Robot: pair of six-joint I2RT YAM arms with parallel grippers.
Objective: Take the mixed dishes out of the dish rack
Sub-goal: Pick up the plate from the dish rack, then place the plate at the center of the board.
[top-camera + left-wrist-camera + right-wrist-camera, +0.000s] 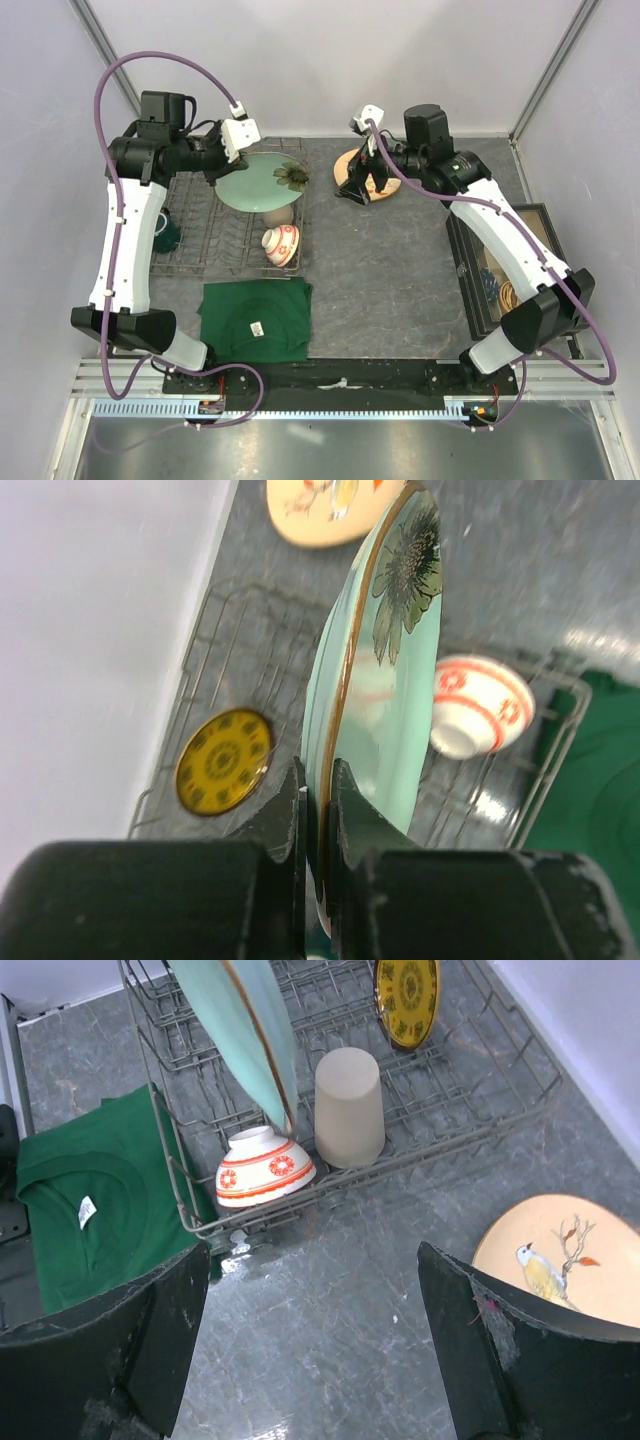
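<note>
You have one dish rack [236, 243], three plates, one cup, one bowl and one mug, plus one folded green cloth [255, 318] and one black box [512, 268]. The rack is grey wire with rows of upright tines, standing at the far left of the table [390, 270]; the cloth lies just in front of it.

Look at the plates first. The pale teal plate [385, 695] has a brown rim and a dark flower near one edge; your left gripper [318, 780] pinches its rim between both fingers and holds it on edge over the rack, above the cup and bowl. The cream plate [560, 1260], painted with a bird on a twig, lies flat on the table to the right of the rack, outside it; your right gripper [312, 1260] hangs over it with jaws spread wide and nothing between them. The yellow plate [407, 1000], with a dark pattern, stands on edge among the tines on the rack's wall side.

The rack also holds the tall beige cup [349, 1107], mouth down near its right rail; beside it sits the red-and-white bowl [265, 1167], foot ring up, in the corner nearest the cloth; the dark green mug [165, 232] sits at the rack's left end, mostly hidden by your left arm.

The black box lies at the right edge of the table; there are small items inside, but from above you cannot make out what they are.
</note>
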